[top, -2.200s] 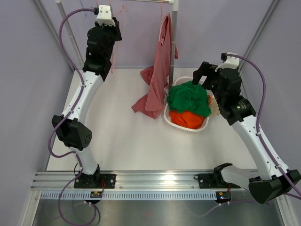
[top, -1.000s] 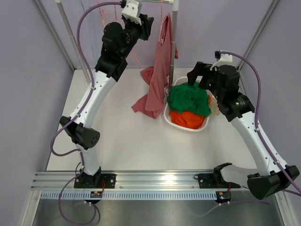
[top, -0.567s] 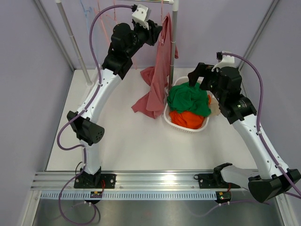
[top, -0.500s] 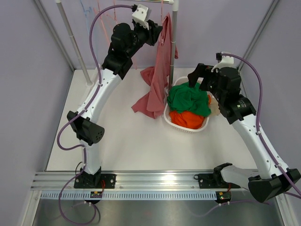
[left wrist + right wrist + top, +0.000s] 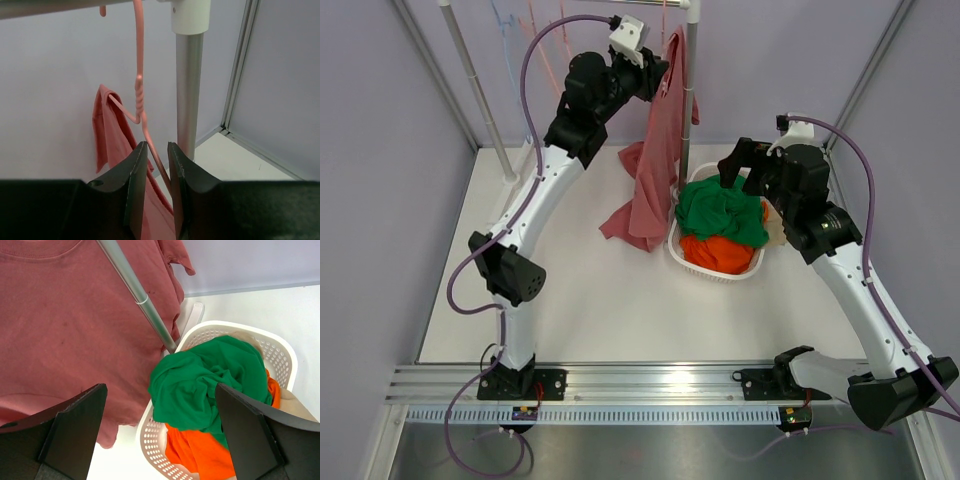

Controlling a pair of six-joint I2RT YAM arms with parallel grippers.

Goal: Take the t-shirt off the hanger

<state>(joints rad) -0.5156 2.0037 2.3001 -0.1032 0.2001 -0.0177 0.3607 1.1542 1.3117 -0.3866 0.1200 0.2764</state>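
Note:
A dusty-red t-shirt (image 5: 655, 150) hangs on a pink wire hanger (image 5: 139, 90) from the rack bar, next to the rack's right post (image 5: 189, 90). Its lower part lies pooled on the table. My left gripper (image 5: 655, 72) is up at the hanger. In the left wrist view its jaws (image 5: 158, 150) stand a narrow gap apart with the hanger's wire between them, and the gap is wider than the wire. The shirt (image 5: 112, 135) hangs just behind. My right gripper (image 5: 735, 165) is wide open and empty (image 5: 165, 430) above the basket. The shirt (image 5: 65, 315) fills its view's left.
A white perforated basket (image 5: 692, 262) right of the shirt holds a green garment (image 5: 720, 210) over an orange one (image 5: 715, 252). Spare pink and blue hangers (image 5: 525, 20) hang at the rack's left end. The left post (image 5: 475, 90) stands at the far left.
My left arm has swung right along the rack, from the spare hangers to the shirt's hanger, and its jaws now straddle the wire. The right arm has barely moved.

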